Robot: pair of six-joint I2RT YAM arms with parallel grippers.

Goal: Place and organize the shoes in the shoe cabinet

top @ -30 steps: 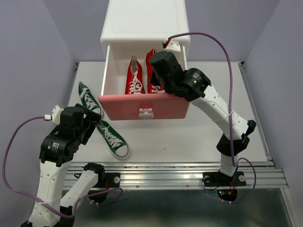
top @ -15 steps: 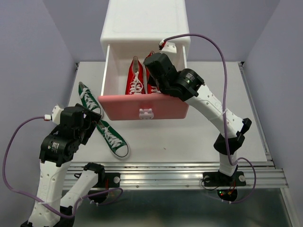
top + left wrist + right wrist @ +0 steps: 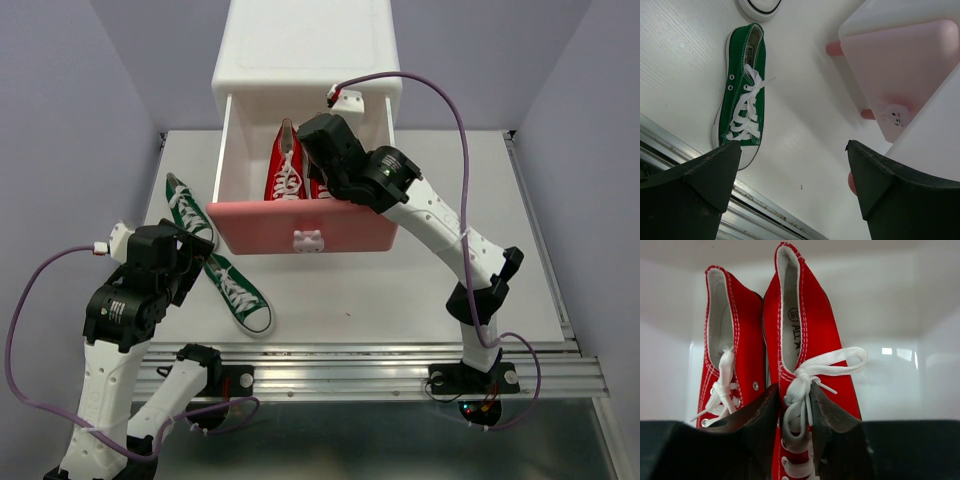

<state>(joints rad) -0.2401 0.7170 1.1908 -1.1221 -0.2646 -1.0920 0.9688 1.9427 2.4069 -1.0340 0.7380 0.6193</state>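
Red pair (image 3: 795,335) is sitting side by side in open upper drawer (image 3: 300,226) of cabinet (image 3: 305,50). R gripper (image 3: 795,392) is straddling one shoe's laces, can't tell if gripping. Green pair (image 3: 238,292) is lying on table (image 3: 400,290) by L gripper (image 3: 792,147), which is hanging wide apart.

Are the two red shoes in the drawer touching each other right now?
Touching. The right wrist view shows the left red shoe pressed side to side against the right red shoe, with no gap between them.
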